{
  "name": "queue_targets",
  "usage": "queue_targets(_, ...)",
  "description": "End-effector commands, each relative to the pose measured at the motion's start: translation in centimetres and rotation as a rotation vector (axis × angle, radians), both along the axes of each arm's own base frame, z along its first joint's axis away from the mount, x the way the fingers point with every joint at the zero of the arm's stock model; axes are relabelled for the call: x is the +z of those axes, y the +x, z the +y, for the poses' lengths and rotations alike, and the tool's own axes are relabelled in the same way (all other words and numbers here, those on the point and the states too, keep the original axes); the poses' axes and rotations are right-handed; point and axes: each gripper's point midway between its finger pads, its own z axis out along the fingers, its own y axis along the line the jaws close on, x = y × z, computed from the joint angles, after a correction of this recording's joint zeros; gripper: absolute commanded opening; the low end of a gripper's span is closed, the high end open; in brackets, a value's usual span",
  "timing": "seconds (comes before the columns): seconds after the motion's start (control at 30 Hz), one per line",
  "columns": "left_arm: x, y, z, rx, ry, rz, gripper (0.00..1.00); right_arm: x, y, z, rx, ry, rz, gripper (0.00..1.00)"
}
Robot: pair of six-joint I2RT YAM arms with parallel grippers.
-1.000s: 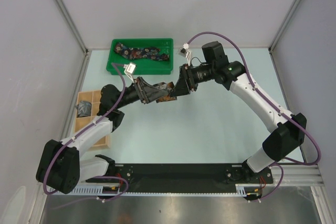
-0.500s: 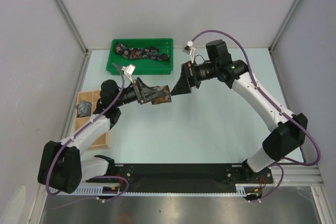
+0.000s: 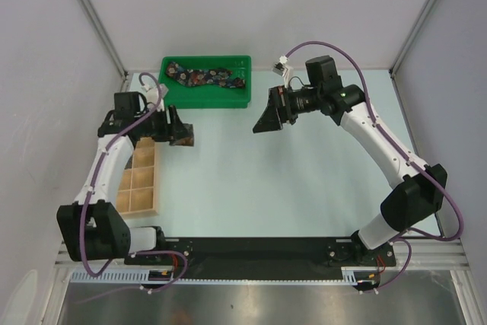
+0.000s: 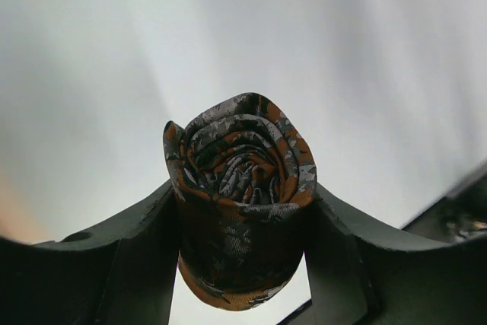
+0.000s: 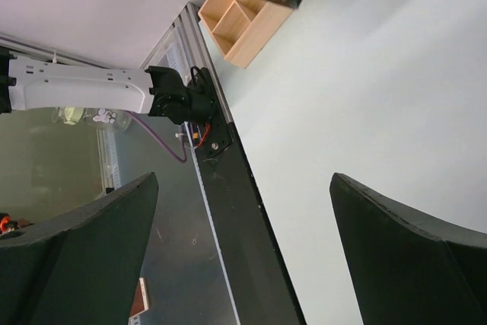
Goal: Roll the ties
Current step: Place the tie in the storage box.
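Rust-brown rolled tie [image 4: 240, 165] clamped in left gripper [image 4: 242, 215]; right gripper [image 5: 243, 180] spread wide, empty.

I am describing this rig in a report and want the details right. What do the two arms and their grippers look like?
Both the left arm and right arm have white links and bulky black joints. A purple cable loops along each. The left gripper and right gripper are black, with broad, wedge-shaped fingers.
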Motion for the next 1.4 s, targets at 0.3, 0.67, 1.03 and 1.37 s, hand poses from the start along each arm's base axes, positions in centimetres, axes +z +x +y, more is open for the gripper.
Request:
queue_targets(0.3, -0.8, -0.1, 16.7, 0.276, 0.587, 0.148, 0.00, -1.7, 1.0, -1.3, -0.015, -0.060, -0.009, 1.00)
queue_targets(0.67, -2.4, -1.4, 21.1, 0.280, 0.691, 0.277, 0.00, -4.6, 1.6, -3.6, -0.039, -0.188, -0.027, 1.00)
queue_targets(1.03, -4.6, -0.3, 18.1, 0.214, 0.554, 0.345, 0.00, -6.1, 2.3, -4.1, -0.037, -0.227, -0.005, 1.00)
queue_targets(1.37, -6.1, -0.1, 17.8, 0.180, 0.577, 0.424, 0.00, -5.7, 2.0, -4.8, -0.030, -0.193, 0.038, 1.00)
